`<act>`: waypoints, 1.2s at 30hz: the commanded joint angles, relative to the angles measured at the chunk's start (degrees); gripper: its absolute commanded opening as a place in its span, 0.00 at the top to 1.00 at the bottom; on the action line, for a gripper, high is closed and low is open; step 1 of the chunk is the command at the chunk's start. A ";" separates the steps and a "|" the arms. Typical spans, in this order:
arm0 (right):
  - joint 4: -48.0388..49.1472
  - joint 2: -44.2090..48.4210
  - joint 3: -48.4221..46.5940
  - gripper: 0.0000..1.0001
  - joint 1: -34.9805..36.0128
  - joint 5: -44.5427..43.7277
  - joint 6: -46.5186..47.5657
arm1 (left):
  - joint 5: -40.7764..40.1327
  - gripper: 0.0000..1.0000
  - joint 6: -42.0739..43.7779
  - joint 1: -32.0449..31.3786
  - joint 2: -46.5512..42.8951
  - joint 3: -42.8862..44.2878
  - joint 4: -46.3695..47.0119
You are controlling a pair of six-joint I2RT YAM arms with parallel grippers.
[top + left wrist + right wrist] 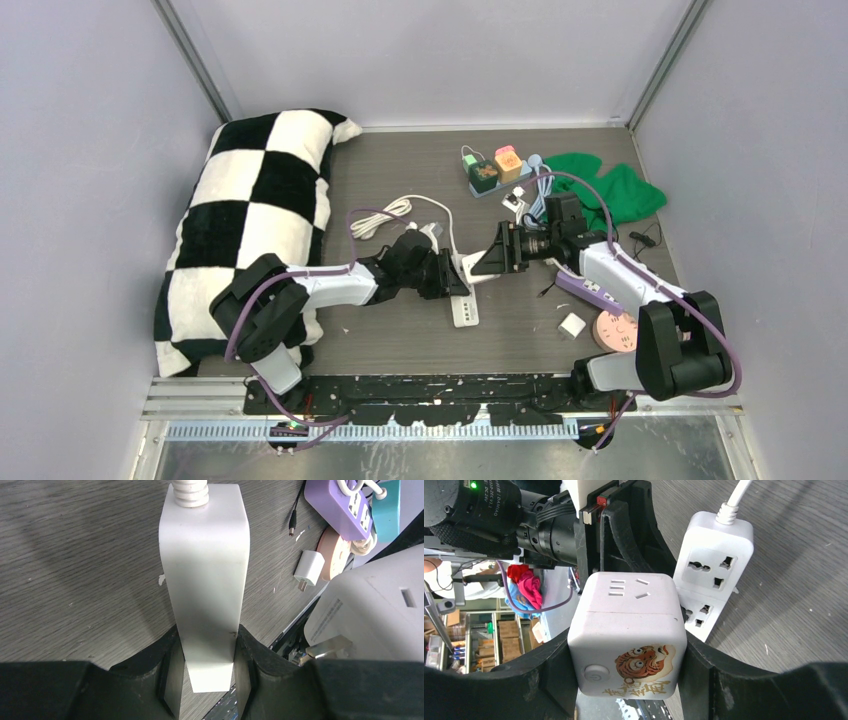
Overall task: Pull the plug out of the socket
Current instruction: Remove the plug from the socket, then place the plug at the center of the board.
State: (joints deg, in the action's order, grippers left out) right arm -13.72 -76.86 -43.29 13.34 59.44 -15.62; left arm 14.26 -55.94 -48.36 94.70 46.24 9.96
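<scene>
Near the tabletop's centre, the left claw (207, 647) is clamped narrowly on the rigid white power strip (205, 565). The right claw (628, 655), half-spread, grips the cube plug (626, 615) by its opposite flat sides, with the strip at its 1 o'clock. The plug looks light, hard and probably slippery.
</scene>
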 commanded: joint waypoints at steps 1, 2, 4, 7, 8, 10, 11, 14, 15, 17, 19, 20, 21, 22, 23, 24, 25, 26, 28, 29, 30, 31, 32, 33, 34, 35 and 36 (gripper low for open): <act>-0.94 1.92 -2.39 0.99 -1.08 2.42 4.03 | -2.56 1.00 1.63 0.19 -1.47 -0.56 -1.02; -2.22 2.04 -2.71 0.99 -1.54 2.96 5.37 | -2.59 1.00 1.67 0.19 -1.59 -0.87 -0.59; -5.14 2.32 -3.54 0.99 -2.73 3.92 8.99 | -2.52 1.00 1.54 0.19 -1.97 -1.41 0.39; -12.13 3.94 -4.88 0.99 -5.65 4.17 17.10 | -2.15 1.00 1.45 0.19 -2.62 -2.21 1.82; -14.76 4.61 -5.06 0.99 -6.26 4.15 20.24 | -2.09 1.00 1.45 0.19 -2.77 -2.47 2.34; -21.35 6.18 -5.37 0.99 -8.46 3.78 28.09 | -1.90 1.00 1.45 0.19 -3.23 -3.07 3.55; -25.02 7.04 -5.54 0.99 -9.81 2.68 32.10 | -1.80 1.00 1.44 0.19 -3.41 -3.39 4.08; -34.06 9.88 -5.57 0.99 -12.47 -2.30 43.81 | -1.37 1.00 1.45 0.19 -4.31 -4.43 5.85; -36.54 10.50 -5.64 0.99 -13.39 -4.05 47.06 | -1.38 1.00 1.45 0.19 -4.69 -4.89 6.53; -40.84 11.01 -5.94 0.99 -15.26 -8.11 52.49 | -1.34 1.00 1.45 0.19 -5.42 -5.54 7.35; -43.78 10.92 -6.41 0.99 -16.21 -12.49 55.42 | -1.39 1.00 1.61 0.19 -6.21 -6.07 7.73; -45.13 10.45 -6.76 0.99 -16.58 -14.12 56.18 | -1.36 1.00 1.62 0.19 -6.61 -6.34 7.91; -46.99 9.70 -7.34 0.99 -16.79 -15.60 57.81 | -1.37 1.00 1.67 0.19 -6.86 -6.58 8.01; -48.80 8.86 -8.13 0.99 -16.85 -17.22 58.71 | -1.39 1.00 1.71 0.19 -7.23 -6.74 8.06; -50.47 7.67 -8.99 0.99 -16.81 -18.93 59.40 | -1.47 1.00 1.79 0.19 -7.47 -6.89 8.10; -52.15 6.44 -9.80 0.98 -16.85 -20.74 60.22 | -1.58 1.00 1.80 0.19 -7.66 -7.06 8.25; -53.72 5.11 -10.62 0.96 -16.86 -22.23 61.16 | -1.60 1.00 1.80 0.19 -7.82 -7.20 8.50; -54.80 3.92 -11.06 0.95 -16.84 -23.99 61.60 | -1.60 1.00 1.80 0.19 -7.81 -7.25 8.81; -55.39 2.07 -10.85 0.91 -16.86 -26.42 61.59 | -1.61 1.00 1.80 0.15 -7.59 -7.16 8.94; -55.51 1.46 -10.61 0.88 -16.86 -26.75 61.83 | -1.41 1.00 1.80 0.19 -7.50 -7.07 9.02; -55.50 0.70 -10.33 0.85 -16.86 -26.78 61.66 | -1.31 1.00 1.87 0.19 -7.38 -6.90 9.07; -55.09 0.14 -9.95 0.83 -16.86 -26.72 60.99 | -1.18 1.00 1.89 0.19 -7.22 -6.75 9.03; -54.31 -0.41 -9.59 0.82 -16.86 -27.06 60.14 | -1.11 1.00 1.93 0.19 -7.15 -6.57 8.99; -53.29 -0.85 -9.20 0.80 -16.86 -28.24 59.13 | -1.01 1.00 1.97 0.24 -7.16 -6.35 8.95; -52.46 -1.22 -8.92 0.78 -16.86 -29.49 58.38 | -0.92 1.00 2.04 0.20 -7.16 -6.34 8.94; -51.66 -1.61 -8.72 0.76 -16.86 -30.69 57.55 | -0.90 1.00 2.06 0.20 -7.01 -6.27 8.94; -50.76 -2.01 -8.55 0.72 -16.86 -31.68 56.71 | -0.90 1.00 2.07 0.19 -7.05 -6.25 8.94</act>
State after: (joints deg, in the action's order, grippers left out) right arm -65.82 -78.17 -51.96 -3.29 32.29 43.13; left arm 13.47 -55.02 -48.36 89.14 38.98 14.79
